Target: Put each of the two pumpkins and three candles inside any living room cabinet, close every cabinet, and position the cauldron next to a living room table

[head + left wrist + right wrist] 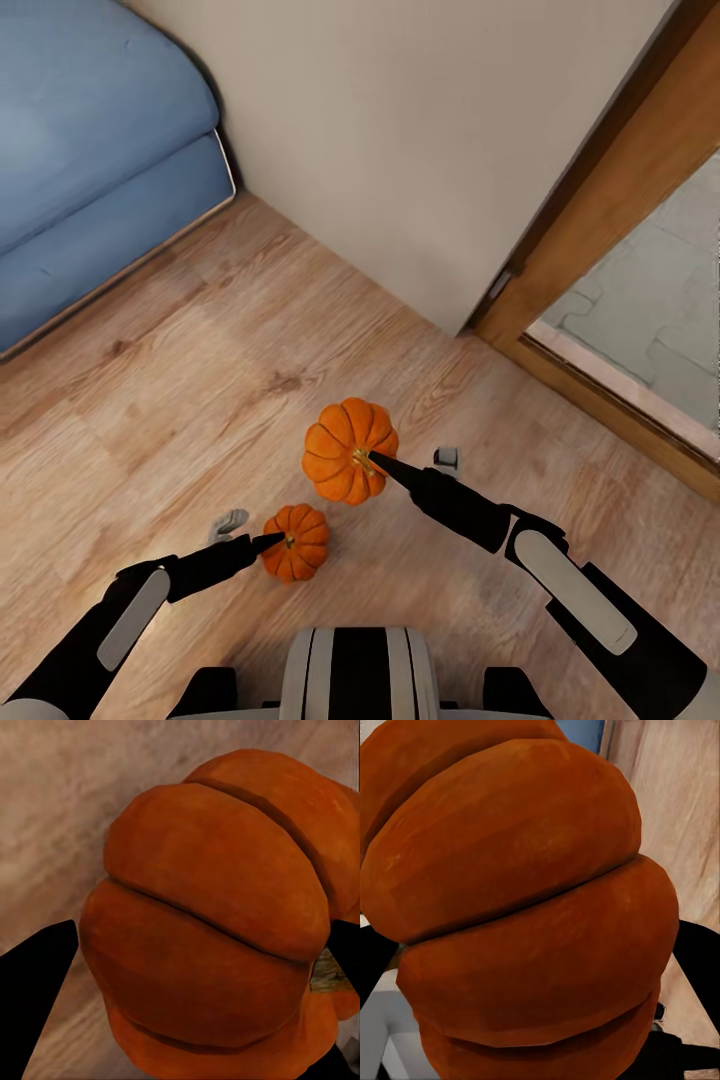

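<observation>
From the head camera, two pumpkins hang over the wood floor: the left claw (268, 543) grips the smaller pumpkin (297, 542), the right claw (372, 462) the larger pumpkin (349, 450). Each wrist camera shows dark fingers flanking its orange ribs. Carrying is underway; next, drive to the cabinet.

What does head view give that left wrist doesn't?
Head view alone: the second pumpkin at the right claw, the blue sofa, the wall and the wooden door frame. Left wrist alone: close rib detail, with a dark finger on either side. Both: the pumpkin in the left claw, over the wood floor.
</observation>
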{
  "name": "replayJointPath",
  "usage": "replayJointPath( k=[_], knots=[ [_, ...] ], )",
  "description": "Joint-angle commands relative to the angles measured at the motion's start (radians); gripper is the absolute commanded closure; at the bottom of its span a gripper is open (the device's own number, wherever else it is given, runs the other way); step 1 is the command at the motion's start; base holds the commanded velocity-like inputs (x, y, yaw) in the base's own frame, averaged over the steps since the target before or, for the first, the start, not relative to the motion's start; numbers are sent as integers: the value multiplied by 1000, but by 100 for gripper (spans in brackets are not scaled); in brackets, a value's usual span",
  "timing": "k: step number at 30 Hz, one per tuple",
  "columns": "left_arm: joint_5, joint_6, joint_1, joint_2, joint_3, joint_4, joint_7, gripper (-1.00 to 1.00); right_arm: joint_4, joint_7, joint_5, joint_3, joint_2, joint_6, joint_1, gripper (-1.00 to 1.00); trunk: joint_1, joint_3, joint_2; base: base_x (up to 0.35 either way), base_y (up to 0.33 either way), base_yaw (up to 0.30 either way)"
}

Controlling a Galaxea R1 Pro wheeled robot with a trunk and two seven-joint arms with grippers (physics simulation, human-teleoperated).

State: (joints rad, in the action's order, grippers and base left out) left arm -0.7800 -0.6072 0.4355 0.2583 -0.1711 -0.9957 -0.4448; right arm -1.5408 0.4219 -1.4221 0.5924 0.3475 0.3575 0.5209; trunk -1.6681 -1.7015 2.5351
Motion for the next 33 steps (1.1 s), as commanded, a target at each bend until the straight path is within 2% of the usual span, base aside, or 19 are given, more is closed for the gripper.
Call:
replayJointPath(
  k=[1, 6, 13, 19, 20, 22, 24, 28, 33],
  knots=[
    [-5, -6, 0, 1, 5, -2, 2, 100, 2, 2, -10, 1, 1, 4, 1, 100, 1, 3, 0, 0, 0, 0],
    [-5, -18, 0, 9, 47, -4, 7, 100, 5, 4, -12, 1, 1, 3, 1, 100, 3, 23, -1, 0, 0, 0],
    [-16, -23, 0, 56, 64, -4, 8, 100, 7, 0, -12, 1, 1, 3, 1, 100, 6, 50, -3, 0, 0, 0],
    [-25, -25, 0, 116, 71, -4, 9, 100, 7, -4, -12, 1, 1, 3, 1, 100, 9, 73, -4, 0, 0, 0],
    [-34, -36, 0, 128, 125, -5, 9, 100, 7, -4, -12, 1, 1, 3, 1, 100, 9, 77, -4, 0, 0, 0],
    [-33, -79, 0, 131, 151, -11, 7, 100, 7, -4, -12, 1, 1, 3, 0, 100, 10, 85, -5, 0, 0, 0],
    [-28, -161, 0, 134, 185, -72, 6, 100, 7, -5, -12, 1, 1, 3, 1, 100, 11, 92, -5, 0, 0, 0],
    [-23, -229, -1, 135, 205, -136, 6, 100, 9, -6, -12, 1, -1, 3, 1, 100, 13, 108, -6, 0, 0, 0],
    [-26, -276, -1, 144, 210, -154, 5, 100, 10, -6, -12, 1, -2, 1, 1, 100, 15, 127, -8, 0, 0, 0]
  ],
)
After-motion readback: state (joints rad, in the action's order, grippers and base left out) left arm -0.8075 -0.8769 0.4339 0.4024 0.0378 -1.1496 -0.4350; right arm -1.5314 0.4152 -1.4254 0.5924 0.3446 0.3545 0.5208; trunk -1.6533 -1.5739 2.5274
